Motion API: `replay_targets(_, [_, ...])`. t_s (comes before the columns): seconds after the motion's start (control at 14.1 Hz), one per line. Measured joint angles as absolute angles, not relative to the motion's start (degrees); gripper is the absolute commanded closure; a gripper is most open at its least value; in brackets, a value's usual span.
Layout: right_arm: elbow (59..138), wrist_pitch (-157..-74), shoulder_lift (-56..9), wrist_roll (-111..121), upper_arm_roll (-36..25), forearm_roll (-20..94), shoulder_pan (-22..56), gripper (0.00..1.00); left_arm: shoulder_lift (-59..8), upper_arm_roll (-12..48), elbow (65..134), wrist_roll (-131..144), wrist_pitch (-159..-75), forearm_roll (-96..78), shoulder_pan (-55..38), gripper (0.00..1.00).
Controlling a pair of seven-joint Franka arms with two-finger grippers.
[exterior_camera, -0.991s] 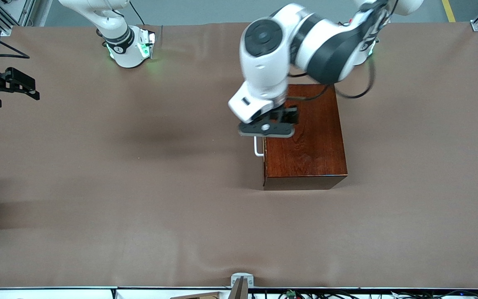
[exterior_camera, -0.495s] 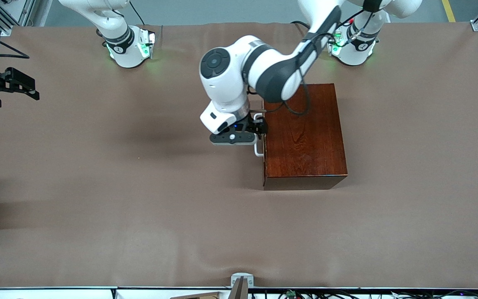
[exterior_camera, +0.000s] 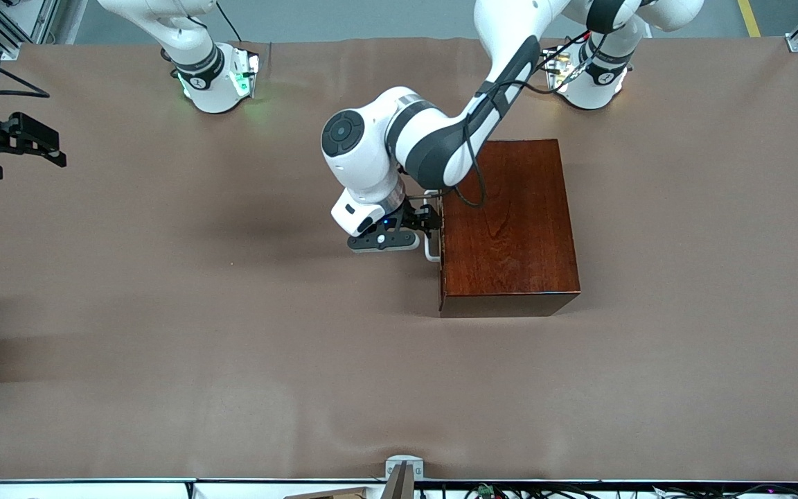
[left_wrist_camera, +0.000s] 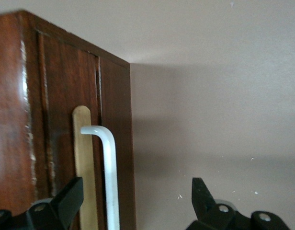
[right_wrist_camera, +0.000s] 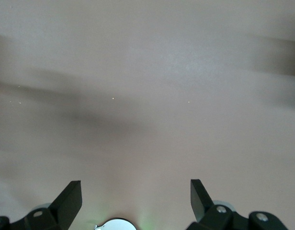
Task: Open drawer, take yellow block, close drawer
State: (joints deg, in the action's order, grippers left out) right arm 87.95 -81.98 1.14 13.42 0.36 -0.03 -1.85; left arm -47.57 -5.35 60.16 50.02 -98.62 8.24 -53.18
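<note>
The drawer (exterior_camera: 441, 239) is seen shut, its front flush in the face of the glossy reddish-brown wooden box (exterior_camera: 506, 225) that is turned toward the right arm's end of the table (exterior_camera: 233, 333). The white U-shaped bar handle (exterior_camera: 429, 248) stands out from that front.

The left gripper (exterior_camera: 423, 220) is placed in front of the drawer, level with the handle. In the left wrist view the fingers (left_wrist_camera: 66, 201) are spread wide. The handle bar (left_wrist_camera: 108, 177) is found between the two fingertips, close to the one nearer the box and well apart from the other. That nearer fingertip is seen against the dark front panel, beside a pale wood strip (left_wrist_camera: 84, 167) under the bar. No contact between either pad and the bar can be made out. The far fingertip is seen only against bare table.

The yellow block is not seen in any view; with the drawer shut, its place cannot be told.

The right gripper (exterior_camera: 32, 145) is held waiting over the right arm's end of the table, well apart from the box. Its fingers (right_wrist_camera: 68, 199) are spread wide, with brown table surface ahead of them and a white rounded thing between them at the bottom edge of the view.
</note>
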Motion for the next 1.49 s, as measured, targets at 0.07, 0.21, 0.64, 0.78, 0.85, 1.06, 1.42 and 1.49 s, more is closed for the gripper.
replay_targets(0.07, [87.9,-82.0,1.1,13.4,0.3,0.0,-1.9,0.00,-48.1,-5.4,60.2,50.8,-98.6,8.2,-53.4,0.00])
replay_targets(0.21, [87.9,-82.0,1.1,13.4,0.3,0.0,-1.9,0.00,-48.8,-5.4,60.2,52.7,-98.6,8.2,-53.6,0.00])
replay_targets(0.64, [88.0,-82.0,1.1,13.4,0.2,0.0,-1.9,0.00,-50.6,-5.6,60.2,56.6,-98.2,8.2,-54.4,0.00])
replay_targets(0.78, [88.0,-82.0,1.1,13.4,0.2,0.0,-1.9,0.00,-50.6,-5.6,60.2,56.6,-97.3,8.2,-54.4,0.00])
replay_targets(0.85, [88.0,-82.0,1.1,13.4,0.2,0.0,-1.9,0.00,-50.6,-5.6,60.2,56.6,-96.7,8.2,-54.5,0.00])
replay_targets(1.06, [88.0,-82.0,1.1,13.4,0.2,0.0,-1.9,0.00,-50.7,-5.6,60.2,56.6,-94.7,8.2,-54.9,0.00])
replay_targets(1.42, [88.0,-82.0,1.1,13.4,0.2,0.0,-1.9,0.00,-51.0,-5.6,60.2,56.6,-94.7,8.2,-54.9,0.00])
replay_targets(1.49, [88.0,-82.0,1.1,13.4,0.2,0.0,-1.9,0.00,-51.2,-5.6,60.2,56.6,-95.3,8.2,-54.9,0.00])
